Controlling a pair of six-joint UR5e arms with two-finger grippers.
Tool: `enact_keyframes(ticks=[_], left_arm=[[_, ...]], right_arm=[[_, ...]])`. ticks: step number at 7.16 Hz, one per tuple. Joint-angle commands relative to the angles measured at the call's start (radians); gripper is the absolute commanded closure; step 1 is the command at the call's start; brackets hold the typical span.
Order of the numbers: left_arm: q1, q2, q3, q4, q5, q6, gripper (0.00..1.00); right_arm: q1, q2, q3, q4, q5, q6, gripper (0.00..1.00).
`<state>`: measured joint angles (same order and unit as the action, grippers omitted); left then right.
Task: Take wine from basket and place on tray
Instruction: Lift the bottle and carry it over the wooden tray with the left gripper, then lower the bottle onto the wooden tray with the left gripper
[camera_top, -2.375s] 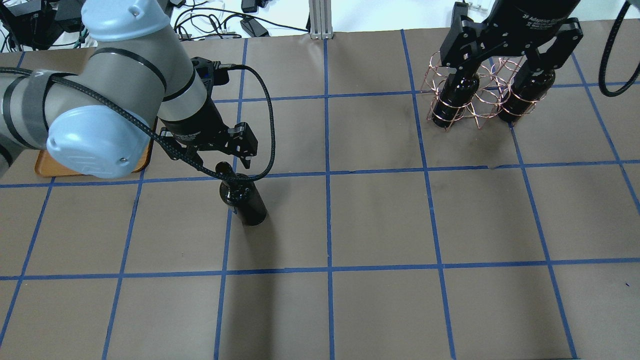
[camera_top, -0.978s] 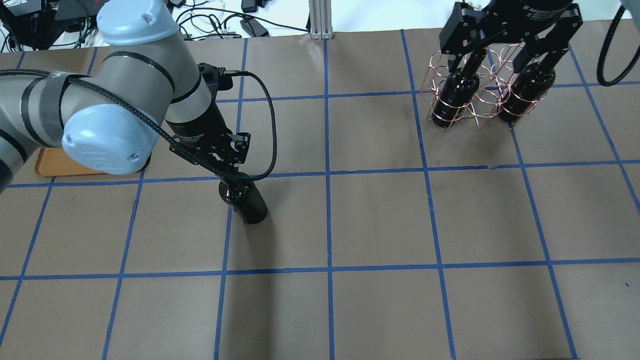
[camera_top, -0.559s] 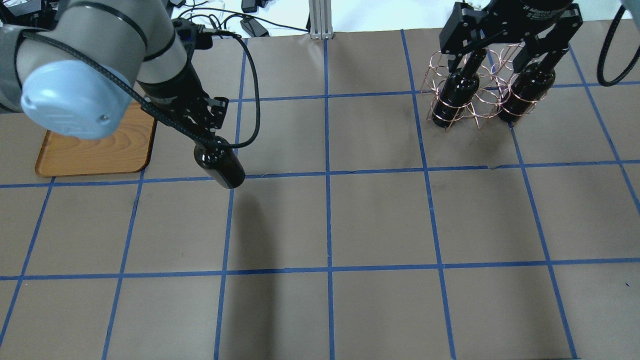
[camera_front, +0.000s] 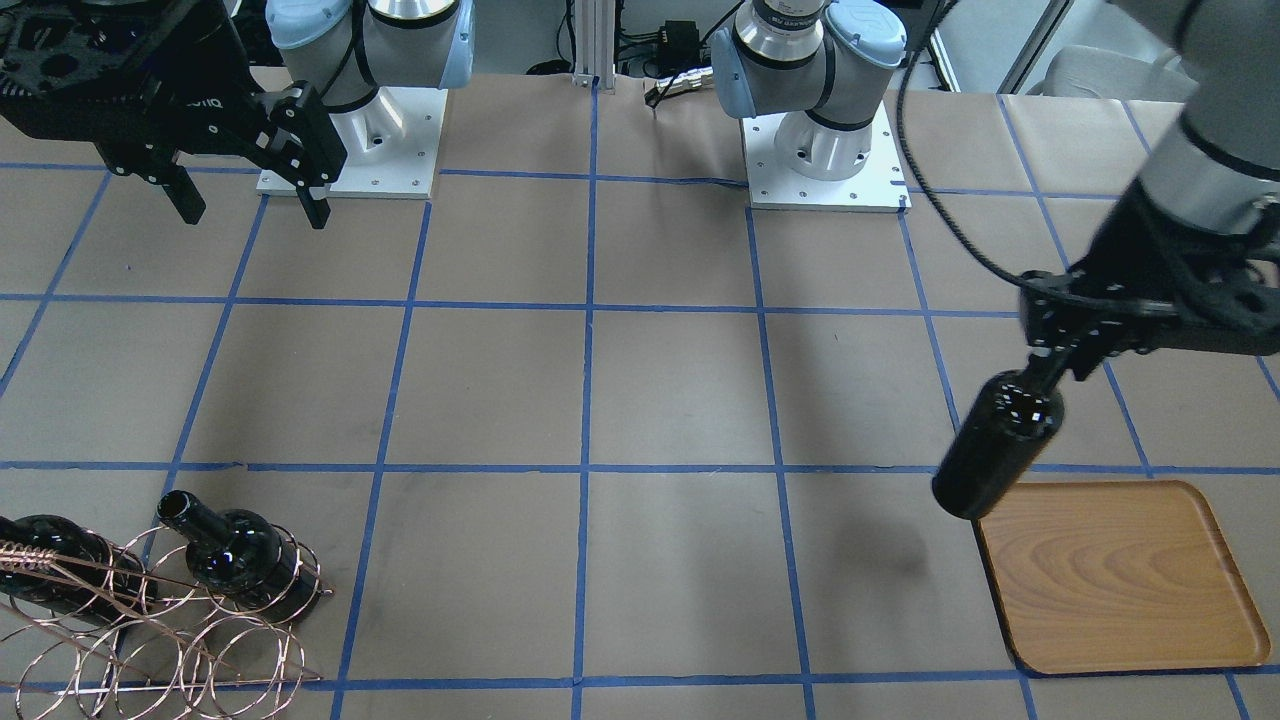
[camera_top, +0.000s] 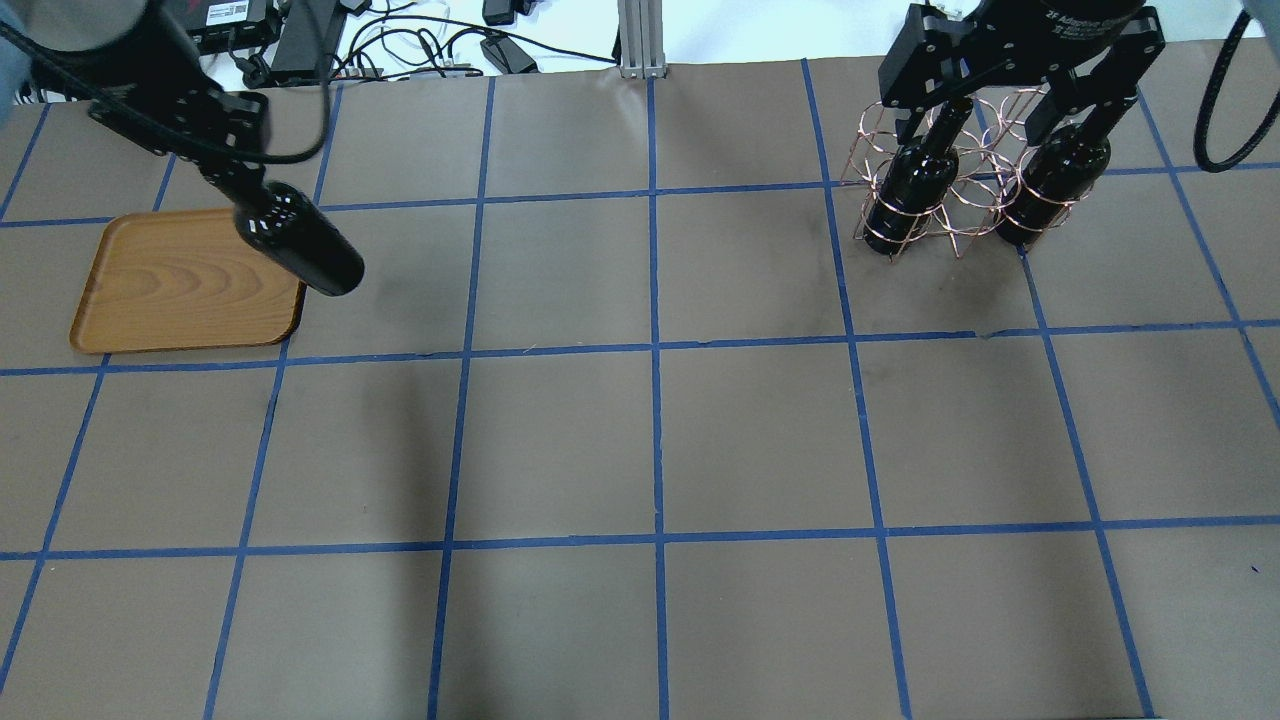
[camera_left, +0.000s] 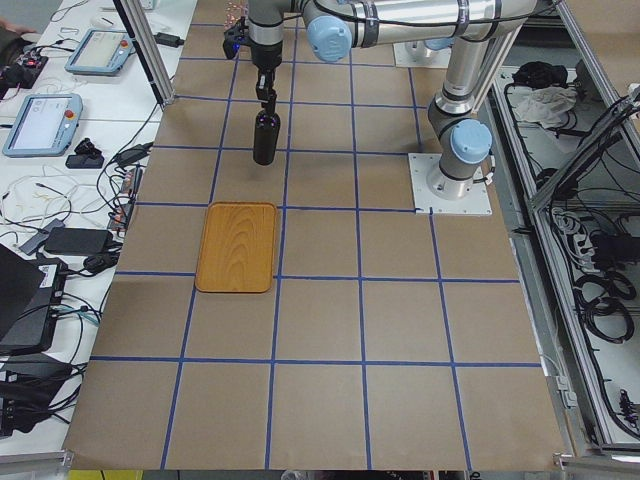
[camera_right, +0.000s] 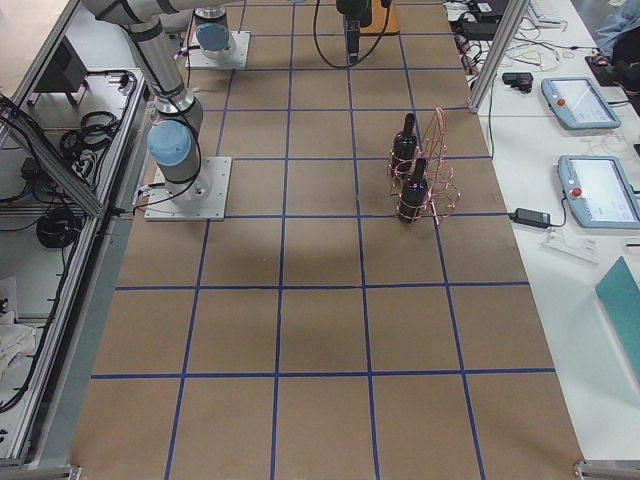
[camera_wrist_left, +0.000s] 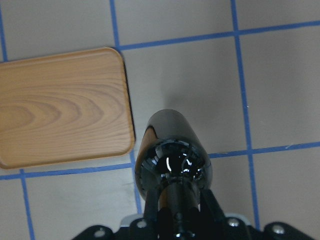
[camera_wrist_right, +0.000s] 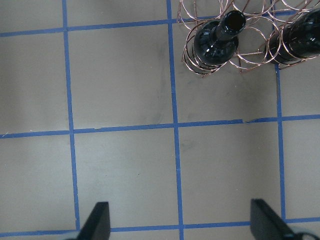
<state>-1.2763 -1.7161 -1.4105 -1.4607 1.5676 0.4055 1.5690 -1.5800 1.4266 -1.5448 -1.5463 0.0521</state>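
My left gripper (camera_top: 238, 186) is shut on the neck of a black wine bottle (camera_top: 300, 248) and holds it off the table. The bottle hangs tilted at the right edge of the wooden tray (camera_top: 170, 290). The left wrist view shows the bottle (camera_wrist_left: 172, 155) just right of the tray (camera_wrist_left: 60, 120). The front view shows the gripper (camera_front: 1050, 362), the bottle (camera_front: 995, 445) and the tray (camera_front: 1120, 580). The copper wire basket (camera_top: 962, 205) holds two more bottles (camera_top: 905, 195) (camera_top: 1050, 185). My right gripper (camera_top: 1000, 115) is open and empty above bare table, short of the basket.
Brown paper with blue tape lines covers the table. Cables and power bricks (camera_top: 440, 40) lie beyond the far edge, with a metal post (camera_top: 637, 40). The arm bases (camera_front: 820, 150) stand on white plates. In the right wrist view the basket (camera_wrist_right: 250, 55) sits at the top.
My left gripper shut on the bottle's neck, lifted it off the table and carried it left and forward to the tray's edge. The right gripper stayed open over bare table, short of the basket.
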Motion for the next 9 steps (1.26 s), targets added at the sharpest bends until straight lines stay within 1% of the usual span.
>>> enact_keyframes(ticks=[1,2,3,5,6,7,9], left_arm=[[0.18,-0.09,0.091,0.009,-0.021,0.185,1.0],[0.249,-0.143,0.1,0.047,-0.024,0.253,1.0],[0.277,-0.192,0.102,0.092,-0.038,0.285,1.0],[0.284,-0.259,0.119,0.124,-0.046,0.273,1.0],[0.284,-0.296,0.18,0.109,-0.04,0.271,1.0],[0.284,-0.319,0.198,0.102,-0.043,0.271,1.0],[0.282,-0.339,0.197,0.099,-0.049,0.231,1.0]], right_arm=[[-0.001,0.0,0.0,0.0,0.0,0.0,0.0],[-0.001,0.0,0.0,0.002,0.0,0.0,0.0],[-0.001,0.0,0.0,0.0,0.002,0.0,0.0],[0.0,0.0,0.0,0.002,0.002,0.0,0.0],[0.0,0.0,0.0,0.002,0.002,0.0,0.0],[0.0,0.0,0.0,0.002,0.002,0.0,0.0],[0.0,0.0,0.006,0.002,0.006,0.002,0.0]])
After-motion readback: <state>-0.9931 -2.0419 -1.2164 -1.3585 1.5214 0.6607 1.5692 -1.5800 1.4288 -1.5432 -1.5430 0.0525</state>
